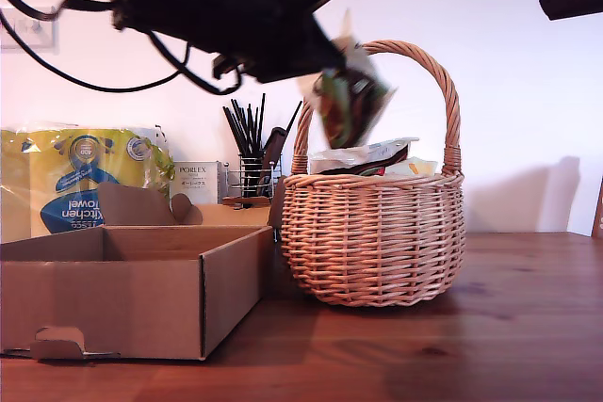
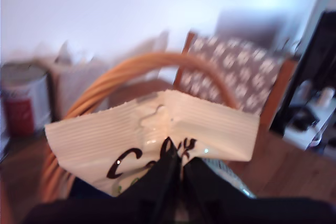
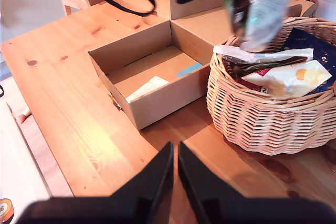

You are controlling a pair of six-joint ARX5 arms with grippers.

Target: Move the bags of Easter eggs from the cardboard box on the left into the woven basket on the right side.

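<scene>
Dangling above the woven basket [image 1: 372, 237] at the exterior view's centre, the bag [image 1: 350, 93] is pinched by the first gripper [image 2: 176, 163]; released off-centre, it could snag the handle [image 1: 443, 91]; the second gripper [image 3: 175, 174] hangs closed and empty.

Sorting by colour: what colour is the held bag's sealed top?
Cream-white bag with dark script, clearest in the first wrist view.

A: What lies below my second hand [image 3: 175, 169]?
B: Bare wooden worktop [image 3: 68, 103]; its jaws are together, gripping nothing. The cardboard box [image 3: 157, 103] holds two bags. Beside it, touching, the woven basket [image 3: 262, 114] is piled with bags, another blurred bag [image 3: 260, 9] hanging above.
</scene>
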